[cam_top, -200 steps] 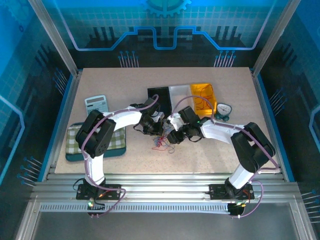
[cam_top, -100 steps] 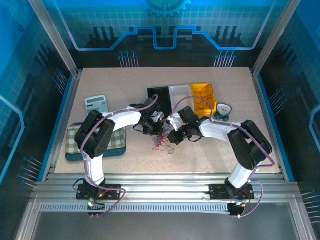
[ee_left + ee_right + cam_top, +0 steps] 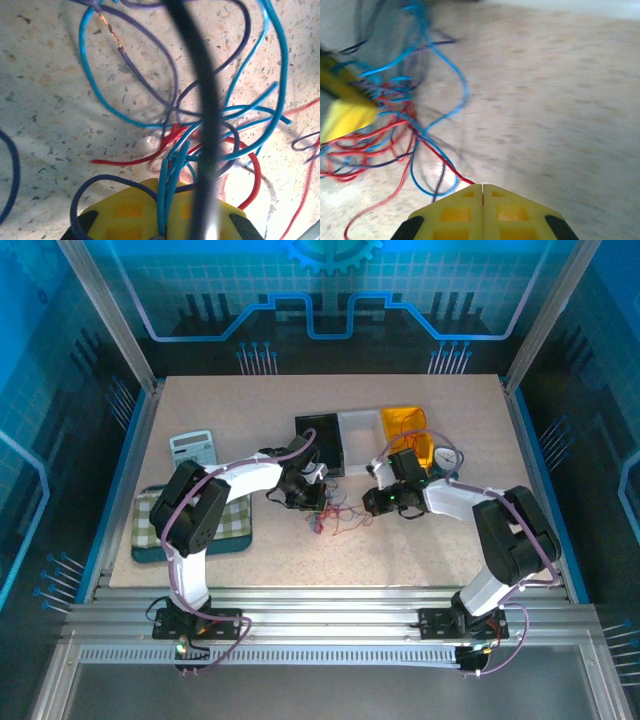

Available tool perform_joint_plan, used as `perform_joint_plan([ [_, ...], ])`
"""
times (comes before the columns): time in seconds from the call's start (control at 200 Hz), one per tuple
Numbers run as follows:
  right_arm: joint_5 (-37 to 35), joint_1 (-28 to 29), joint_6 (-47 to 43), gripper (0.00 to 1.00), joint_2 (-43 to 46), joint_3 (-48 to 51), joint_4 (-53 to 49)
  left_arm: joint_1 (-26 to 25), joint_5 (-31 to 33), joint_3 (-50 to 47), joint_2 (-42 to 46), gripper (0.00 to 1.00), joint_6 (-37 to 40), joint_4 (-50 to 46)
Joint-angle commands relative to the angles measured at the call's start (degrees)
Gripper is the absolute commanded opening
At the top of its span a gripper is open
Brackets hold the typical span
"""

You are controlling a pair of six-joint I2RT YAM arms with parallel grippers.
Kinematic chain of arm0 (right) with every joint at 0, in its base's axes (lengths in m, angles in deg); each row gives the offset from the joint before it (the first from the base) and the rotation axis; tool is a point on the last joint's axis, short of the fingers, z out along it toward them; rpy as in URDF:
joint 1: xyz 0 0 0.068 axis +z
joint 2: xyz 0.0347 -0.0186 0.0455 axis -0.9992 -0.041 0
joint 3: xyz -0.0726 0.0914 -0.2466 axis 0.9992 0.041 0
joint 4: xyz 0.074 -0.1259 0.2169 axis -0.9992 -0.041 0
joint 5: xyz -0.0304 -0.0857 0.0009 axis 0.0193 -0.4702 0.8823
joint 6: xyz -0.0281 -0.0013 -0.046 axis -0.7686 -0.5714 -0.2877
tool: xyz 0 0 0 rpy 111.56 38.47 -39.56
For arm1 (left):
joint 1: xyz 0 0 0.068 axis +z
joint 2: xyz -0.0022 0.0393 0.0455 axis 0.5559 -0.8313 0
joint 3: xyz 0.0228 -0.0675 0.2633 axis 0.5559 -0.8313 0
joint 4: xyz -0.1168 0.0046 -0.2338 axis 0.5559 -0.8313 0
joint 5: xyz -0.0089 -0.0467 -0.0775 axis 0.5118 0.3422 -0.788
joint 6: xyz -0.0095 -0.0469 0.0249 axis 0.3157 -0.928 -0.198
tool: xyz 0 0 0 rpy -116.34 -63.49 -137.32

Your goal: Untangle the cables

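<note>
The cables [image 3: 331, 521] lie as a loose tangle of thin red, blue and purple wires on the table between my two grippers. My left gripper [image 3: 313, 502] sits at the tangle's left edge. In the left wrist view the left gripper [image 3: 166, 200] is shut on a bundle of blue cables [image 3: 172, 165], with red and purple loops spread beyond it. My right gripper [image 3: 369, 502] is to the right of the tangle. Up close the right gripper [image 3: 482, 188] has its yellow fingers pressed together, pinching a red cable [image 3: 451, 167] that runs back to the heap.
Black [image 3: 318, 433], white [image 3: 359, 427] and yellow [image 3: 404, 424] bins stand in a row behind the grippers. A calculator [image 3: 193, 448] and a checkered cloth on a tray [image 3: 147, 522] lie at the left. A small round clock [image 3: 451, 457] is beside the yellow bin.
The right gripper has shut on a red cable and drawn away to the right, stretching wires out of the tangle. The left gripper has stayed in place, still shut.
</note>
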Motion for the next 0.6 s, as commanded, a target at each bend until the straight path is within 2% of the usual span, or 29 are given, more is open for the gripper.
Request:
perform_joint_plan([
  [0.0, -7.67, -3.79, 5.68, 0.00, 3.48, 2.49, 1.10, 0.95, 1.58, -1.09, 1.39, 0.00, -1.08, -1.59],
  [0.12, -15.11, -7.20, 8.34, 0.00, 6.03, 3.92, -0.78, 1.06, 2.24, -1.38, 1.49, 0.00, -1.19, -2.34],
  [0.265, -23.33, -11.09, 12.54, 0.00, 9.05, 4.80, -3.91, 1.84, 5.91, -2.55, 2.75, 0.00, -1.69, -3.85],
  [0.415, -27.20, -15.04, 17.99, 0.00, 12.05, 6.23, -5.97, 3.31, 14.77, -5.45, 6.12, 0.00, -5.49, -5.11],
  [0.596, -30.31, -16.55, 20.88, 0.00, 15.02, 6.35, -7.60, 4.68, 23.90, -8.14, 10.10, 0.00, -10.24, -7.37],
])
